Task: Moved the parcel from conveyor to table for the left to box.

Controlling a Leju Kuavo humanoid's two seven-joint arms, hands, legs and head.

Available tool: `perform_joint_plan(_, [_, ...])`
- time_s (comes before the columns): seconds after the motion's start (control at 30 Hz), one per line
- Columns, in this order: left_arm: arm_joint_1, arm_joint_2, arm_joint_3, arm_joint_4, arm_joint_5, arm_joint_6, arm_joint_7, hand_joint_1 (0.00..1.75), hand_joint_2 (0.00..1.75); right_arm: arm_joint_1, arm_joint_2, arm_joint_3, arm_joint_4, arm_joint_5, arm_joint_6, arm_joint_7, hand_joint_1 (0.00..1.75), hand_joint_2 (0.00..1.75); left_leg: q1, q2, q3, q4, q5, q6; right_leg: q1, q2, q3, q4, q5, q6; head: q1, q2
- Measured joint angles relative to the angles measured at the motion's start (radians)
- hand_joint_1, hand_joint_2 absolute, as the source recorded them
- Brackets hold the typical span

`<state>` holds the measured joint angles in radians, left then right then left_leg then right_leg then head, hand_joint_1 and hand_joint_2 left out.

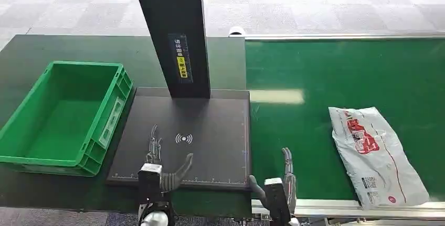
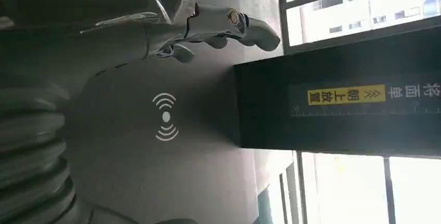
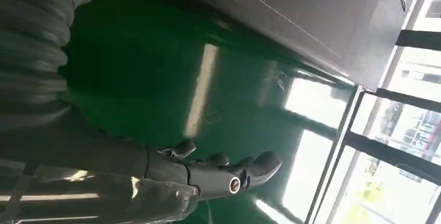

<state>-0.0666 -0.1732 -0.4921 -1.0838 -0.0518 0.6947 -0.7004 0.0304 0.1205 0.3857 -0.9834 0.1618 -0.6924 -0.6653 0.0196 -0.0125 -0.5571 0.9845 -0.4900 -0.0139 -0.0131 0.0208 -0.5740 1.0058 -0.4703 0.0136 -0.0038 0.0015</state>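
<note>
A white plastic parcel with red print lies flat on the green conveyor belt, at its near right. My right hand hovers over the belt's near edge, well left of the parcel, fingers apart and holding nothing; the right wrist view shows its fingers above green belt. My left hand is over the front of the black scanning plate, fingers spread and holding nothing; the left wrist view shows its fingers above the plate's wireless symbol. An empty green crate stands at the left.
A black post with a yellow label rises from the back of the scanning plate. The plate and crate rest on a dark green table. A metal rail edges the conveyor's near side.
</note>
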Motion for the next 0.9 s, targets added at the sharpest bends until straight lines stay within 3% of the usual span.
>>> perform_joint_plan(0.8, [0.045,0.0,-0.017,-0.069,0.019,0.005,0.0,0.0,1.75,0.04,-0.007,-0.067,-0.077,0.02,0.0,0.018,0.0,1.75,0.0,0.0,0.0,0.0,0.0,0.0,0.0,0.0,0.0,0.0,0.0,0.0,0.0,0.0])
perform_joint_plan(0.9, [0.049,0.0,-0.024,-0.077,0.039,-0.009,0.0,0.0,1.75,0.039,-0.017,-0.069,-0.085,0.059,0.0,0.083,0.0,1.75,0.0,0.0,0.0,0.0,0.0,0.0,0.0,0.0,0.0,0.0,0.0,0.0,0.0,0.0])
